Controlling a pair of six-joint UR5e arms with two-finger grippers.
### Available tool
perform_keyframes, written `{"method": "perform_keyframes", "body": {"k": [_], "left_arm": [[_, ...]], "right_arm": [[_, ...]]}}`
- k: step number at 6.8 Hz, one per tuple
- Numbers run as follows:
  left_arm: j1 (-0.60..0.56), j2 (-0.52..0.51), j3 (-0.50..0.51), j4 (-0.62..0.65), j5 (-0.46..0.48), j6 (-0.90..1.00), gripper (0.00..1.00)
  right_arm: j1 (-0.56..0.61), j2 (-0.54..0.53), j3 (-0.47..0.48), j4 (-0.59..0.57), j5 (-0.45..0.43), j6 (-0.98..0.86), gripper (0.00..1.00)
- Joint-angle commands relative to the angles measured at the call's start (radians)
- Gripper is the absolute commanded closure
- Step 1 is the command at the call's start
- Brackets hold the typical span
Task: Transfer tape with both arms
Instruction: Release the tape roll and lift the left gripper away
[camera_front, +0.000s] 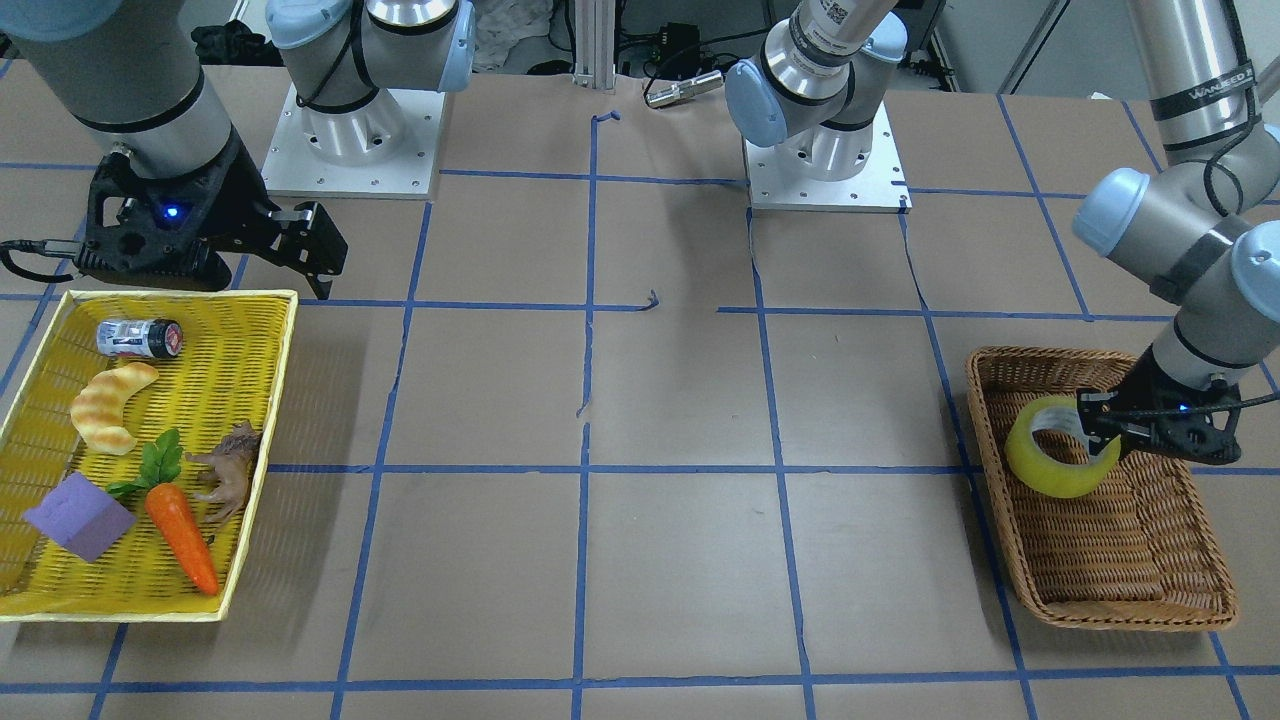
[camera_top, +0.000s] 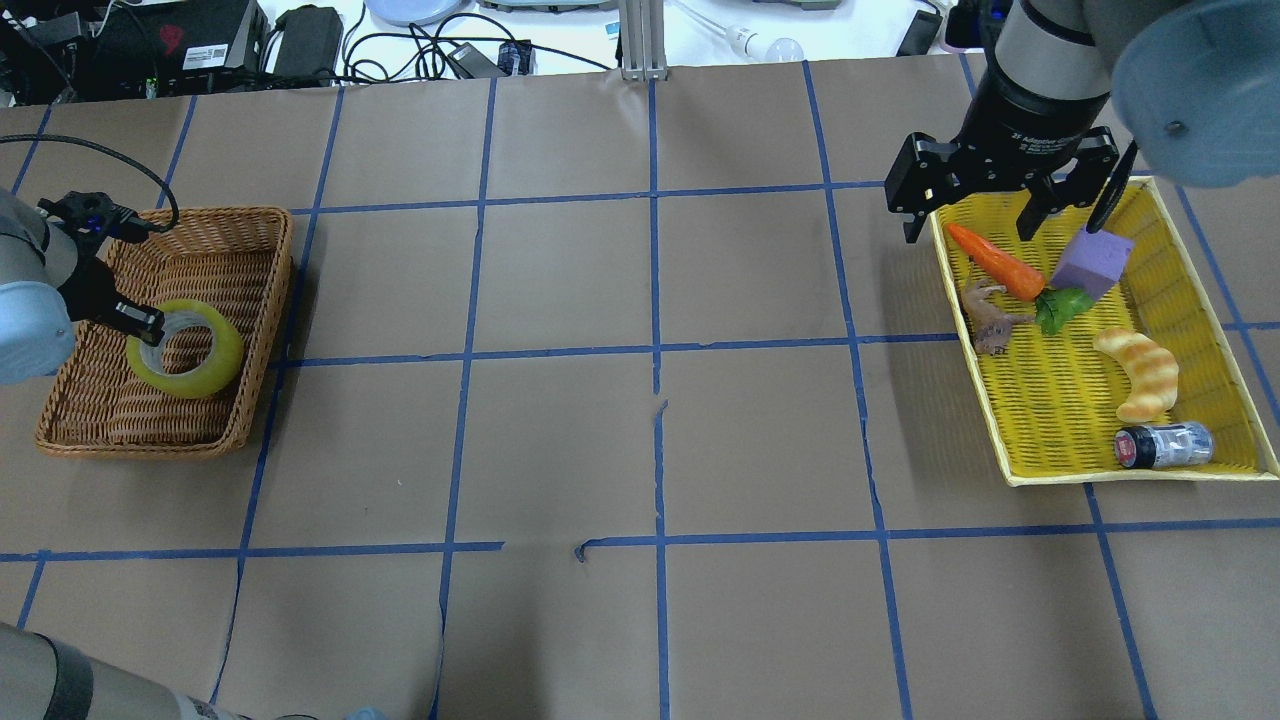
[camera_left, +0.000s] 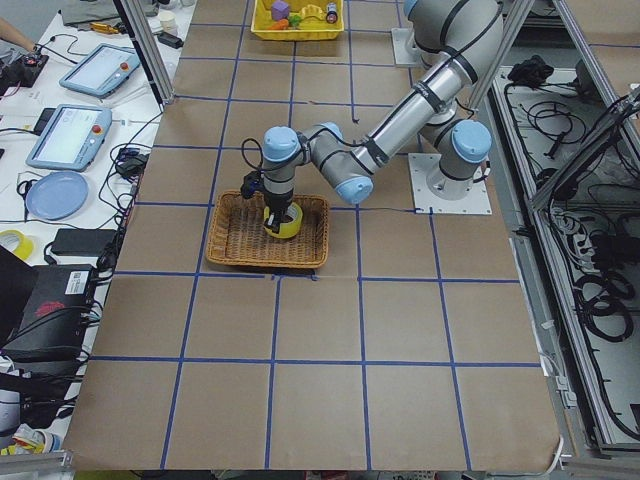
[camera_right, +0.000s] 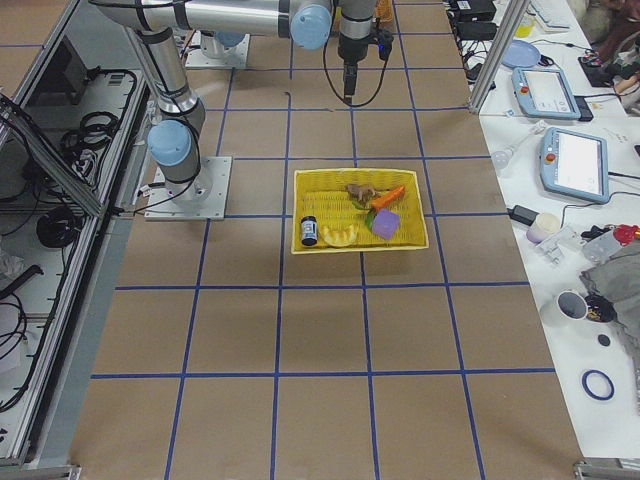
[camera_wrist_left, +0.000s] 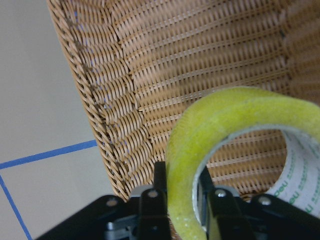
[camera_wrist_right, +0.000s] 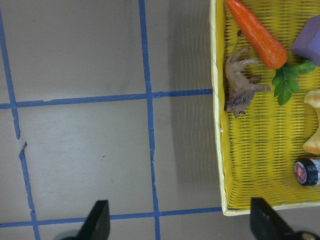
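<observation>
The tape (camera_front: 1060, 465) is found inside the wicker basket (camera_front: 1120, 580), at the desk's (camera_front: 680, 400) end on the robot's left, tilted up on its edge. Its yellow wall is pinched by the jaws of the left arm (camera_front: 1170, 240), one finger inside the ring and one outside. Whether the roll rests on the weave cannot be told.

The step in hand is judged to be the lift out of the basket. It is best done straight upward until the basket's wall is cleared, so that the roll is not dragged against the weave or twisted out of the narrow pinch. Only then should it be carried toward the middle of the desk, with the free side of the ring offered to the other arm.

The left arm is bent over the basket, its wrist turned steeply down. The right arm (camera_front: 130, 90) is held over the edge of the yellow tray (camera_front: 285, 380), well apart from the tape; its jaws are pointed down and spread, and nothing is held between them.
</observation>
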Motion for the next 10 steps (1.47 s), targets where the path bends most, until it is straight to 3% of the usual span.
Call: {"method": "perform_keyframes", "body": {"k": [1,3,4,8,10], "left_arm": [[0.000,0.022,-0.007,0.030,-0.004,0.007,0.00],[-0.023,0.068,0.043,0.023,0.077,0.008,0.00],[-0.052,0.098,0.054,0.007,0.055,-0.004,0.00],[-0.382,0.206,0.068,-0.224,0.024,-0.550,0.00],[-0.520,0.241,0.167,-0.449,0.024,-0.758,0.00]], "right_arm": [[0.002,0.000,0.000,0.002,0.015,-0.001,0.00],[0.008,0.000,0.000,0.008,0.016,-0.009,0.00],[0.008,-0.002,-0.002,0.008,0.017,-0.011,0.00],[0.009,-0.002,0.000,0.009,0.012,-0.012,0.00],[0.009,-0.002,0.002,0.009,0.000,-0.018,0.00]]}}
